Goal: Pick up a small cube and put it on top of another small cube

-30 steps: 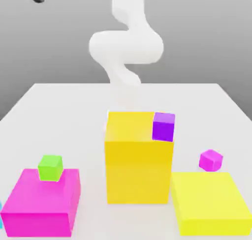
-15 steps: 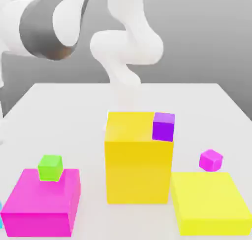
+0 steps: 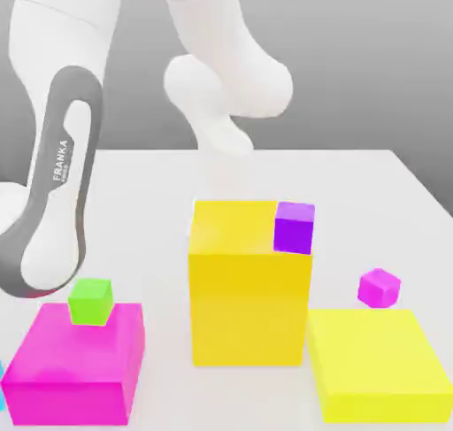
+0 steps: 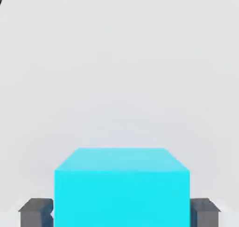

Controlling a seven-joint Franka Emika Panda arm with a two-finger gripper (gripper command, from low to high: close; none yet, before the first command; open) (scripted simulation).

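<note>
Apparently touching, tool (image 4: 121, 213) fingertips (image 4: 35, 212) flank the cyan cube (image 4: 121, 186).

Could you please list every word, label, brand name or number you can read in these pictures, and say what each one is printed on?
"FRANKA": printed lengthwise in white on the dark grey band of the robot arm's link, on the exterior view's left.
A second, smaller line beside it is too small to read.
No text shows on the cubes, the big blocks or the table, in either view.

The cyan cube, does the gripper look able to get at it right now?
Probably yes: in the hand view the cyan cube sits between the gripper's fingertips, which flank both sides, with nothing in between.
</note>
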